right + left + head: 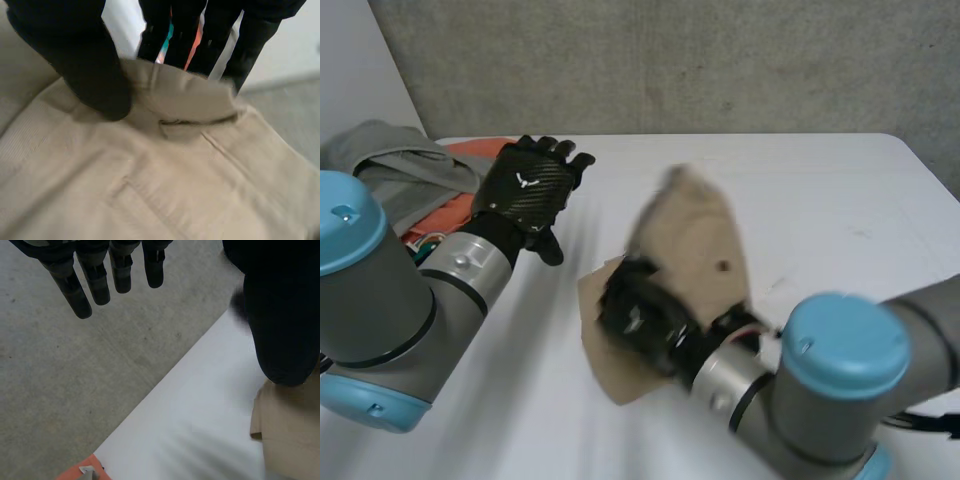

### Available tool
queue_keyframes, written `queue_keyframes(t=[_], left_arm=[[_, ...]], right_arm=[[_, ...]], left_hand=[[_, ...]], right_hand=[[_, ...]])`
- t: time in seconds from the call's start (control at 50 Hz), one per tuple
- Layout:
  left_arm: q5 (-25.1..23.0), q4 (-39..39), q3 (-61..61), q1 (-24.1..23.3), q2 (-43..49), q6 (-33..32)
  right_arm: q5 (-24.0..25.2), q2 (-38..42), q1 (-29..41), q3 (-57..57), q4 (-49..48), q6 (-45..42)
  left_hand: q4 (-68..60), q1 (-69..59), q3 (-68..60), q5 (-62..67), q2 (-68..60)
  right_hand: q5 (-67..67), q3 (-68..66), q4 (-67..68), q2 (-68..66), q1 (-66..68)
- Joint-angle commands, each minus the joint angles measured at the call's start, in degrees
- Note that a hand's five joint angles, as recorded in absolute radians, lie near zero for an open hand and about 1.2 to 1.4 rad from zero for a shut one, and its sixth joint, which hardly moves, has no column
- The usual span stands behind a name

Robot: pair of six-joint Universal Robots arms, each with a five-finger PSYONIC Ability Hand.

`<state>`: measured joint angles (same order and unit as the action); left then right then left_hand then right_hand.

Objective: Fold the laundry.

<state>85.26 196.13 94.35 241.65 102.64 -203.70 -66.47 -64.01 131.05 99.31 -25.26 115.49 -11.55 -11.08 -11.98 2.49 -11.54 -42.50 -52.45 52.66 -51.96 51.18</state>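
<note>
the right hand (638, 318) is grasping the tan garment (698, 240) at one edge: in the right wrist view its thumb is pressing down on the cloth while its fingers (220, 30) are curling round behind the turned-over rim, pinching it between them. in the head view the gripped part is standing up off the tabletop (820, 200) above that hand, and the rest of the garment is lying flat near the middle of the tabletop, under and beside the right wrist

the left hand (528, 185) is hovering released, grasping nothing, above the tabletop between the tan garment and the pile of laundry (400, 165). in the left wrist view its fingers (95, 282) are pointing straight out, and the garment is lying just beside its thumb, apart from it. the pile, grey and orange pieces, is sitting at the far left of the tabletop

judging by this, a fold of the tan garment is under way, with one edge raised and not yet laid over. the next move is likely calling for the right hand to be carrying that edge across to meet the opposite side and letting go once it is lying flat, ideally with the left hand coming down to pin the flat part so the cloth is not dragging along. with the pile waiting, the task is looking far from finished
</note>
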Motion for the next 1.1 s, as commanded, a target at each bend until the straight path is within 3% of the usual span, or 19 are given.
queue_keyframes(t=[0.02, 0.08, 0.14, 0.16, 0.22, 0.26, 0.38, 0.44, 0.56, 0.78, 0.96, 1.1], left_arm=[[2.01, 0.04, -0.4, 0.58, -2.7, 4.53], [3.77, 0.04, -1.01, 0.58, -3.59, 6.73], [4.56, 0.04, -1.8, 0.23, -3.94, 7.79], [4.74, -0.13, -2.59, -0.03, -4.03, 7.87], [4.83, -0.48, -4.26, -1.26, -3.85, 8.14], [4.83, -0.48, -4.97, -2.84, -3.33, 8.31], [5.52, -1.01, -10.67, -11.45, 6.15, 8.4], [10.69, -5.3, -15.59, -14.35, 13.26, 8.32], [16.51, -13.65, -20.34, -14.54, 19.86, 8.49], [16.25, -21.92, -20.88, -11.9, 26.73, 8.23], [15.64, -24.83, -20.53, -9.35, 26.39, 7.96], [9.14, -24.04, -20.79, -9.26, 15.59, 8.58]], right_arm=[[2.76, 1.09, -0.09, 1.32, -0.14, -0.46], [2.4, -6.46, -2.2, 2.29, 0.12, 10.6], [2.05, -14.37, -6.76, 3.7, -0.4, 29.75], [1.53, -16.39, -8.86, 3.44, -0.49, 39.63], [1.35, -19.47, -13.87, 2.21, 0.91, 55.82], [1.08, -20.27, -16.6, 1.15, 3.1, 59.49], [-1.64, -13.26, -22.42, -7.45, 18.48, 58.01], [-3.31, -7.02, -22.24, -14.04, 25.33, 57.22], [-3.05, 2.21, -21.46, -23.71, 36.33, 57.13], [-4.54, 15.84, -17.41, -29.88, 38.62, 51.88], [-13.59, 14.27, -17.5, -28.38, 35.11, 41.49], [-14.56, -0.66, -17.58, -17.94, 25.98, 41.13]], left_hand=[[1.55, 1.08, 1.98, -2.49, 1.54], [1.55, 1.08, 1.98, -2.49, 1.54], [1.51, 1.03, 1.93, -2.45, 1.5], [1.17, 0.7, 1.6, -2.12, 1.16], [1.17, 0.7, 1.59, -2.11, 1.16], [1.33, 0.86, 1.76, -2.28, 1.32], [1.33, 0.86, 1.76, -2.28, 1.32], [1.34, 0.86, 1.76, -2.28, 1.33], [1.55, 1.08, 1.98, -2.49, 1.54], [-0.67, -1.15, -0.25, -0.27, -0.68], [-1.36, -1.83, -0.93, 0.41, -1.37], [1.17, 0.69, 1.59, -2.11, 1.16]], right_hand=[[42.5, 42.45, -42.66, 41.96, -41.18], [42.5, 42.45, -42.66, 41.96, -41.18], [42.5, 42.45, -42.66, 41.96, -41.18], [42.5, 42.45, -42.66, 41.96, -41.18], [42.5, 42.45, -42.66, 41.96, -41.18], [42.5, 42.45, -42.66, 41.96, -41.18], [42.5, 42.45, -42.66, 41.96, -41.18], [42.5, 42.45, -42.66, 41.96, -41.18], [42.5, 42.45, -42.66, 41.96, -41.18], [42.5, 42.45, -42.66, 41.96, -41.18], [42.5, 42.45, -42.66, 41.96, -41.18], [42.5, 42.45, -42.66, 41.96, -41.18]])
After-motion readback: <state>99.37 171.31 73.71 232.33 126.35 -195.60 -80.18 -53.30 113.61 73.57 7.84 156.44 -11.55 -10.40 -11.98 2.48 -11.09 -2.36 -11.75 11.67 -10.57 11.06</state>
